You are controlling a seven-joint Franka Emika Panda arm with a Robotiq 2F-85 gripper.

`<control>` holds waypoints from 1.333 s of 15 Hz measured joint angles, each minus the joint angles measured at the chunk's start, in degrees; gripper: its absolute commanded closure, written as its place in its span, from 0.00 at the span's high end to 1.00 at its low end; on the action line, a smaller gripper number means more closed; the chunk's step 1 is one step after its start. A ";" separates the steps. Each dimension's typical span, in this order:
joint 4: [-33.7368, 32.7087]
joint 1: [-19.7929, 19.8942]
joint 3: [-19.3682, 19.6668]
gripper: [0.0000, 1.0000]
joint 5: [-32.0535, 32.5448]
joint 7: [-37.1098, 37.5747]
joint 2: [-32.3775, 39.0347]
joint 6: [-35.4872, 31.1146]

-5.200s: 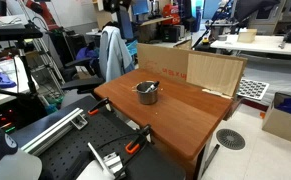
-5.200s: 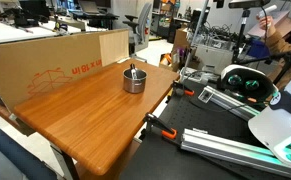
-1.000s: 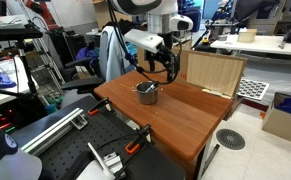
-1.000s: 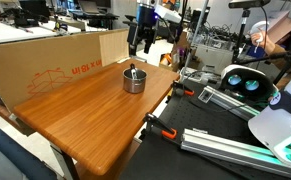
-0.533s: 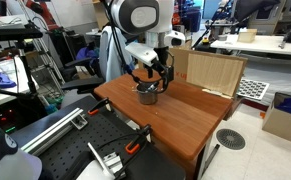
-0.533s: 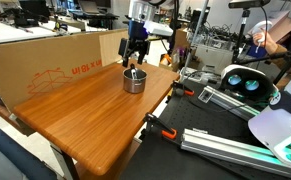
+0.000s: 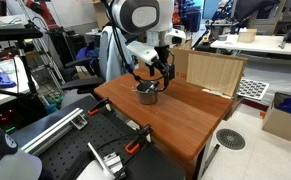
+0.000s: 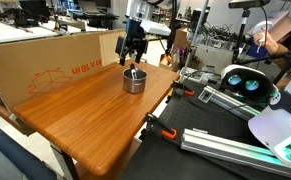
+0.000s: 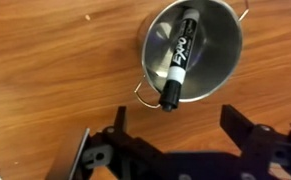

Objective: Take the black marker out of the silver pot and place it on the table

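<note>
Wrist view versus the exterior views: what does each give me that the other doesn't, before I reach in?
Clearest in the wrist view: the black marker lies slanted inside the silver pot, one end resting on the rim, and the gripper fingers are spread wide. Only the exterior views: the gripper hangs above the pot, not inside it, and a cardboard panel stands along the table edge. Both: the pot upright on the wooden table, gripper over it.
</note>
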State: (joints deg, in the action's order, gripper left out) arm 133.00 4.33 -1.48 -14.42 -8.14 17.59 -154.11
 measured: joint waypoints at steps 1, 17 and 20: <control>0.01 0.03 0.00 1.00 0.00 0.00 0.00 0.00; 0.40 0.97 -1.10 0.05 -0.45 -0.76 0.07 0.03; 0.35 1.22 -1.31 0.05 -0.73 -0.84 0.07 0.03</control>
State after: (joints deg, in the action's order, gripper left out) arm 133.35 5.55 -2.79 -15.15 -8.98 17.66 -154.07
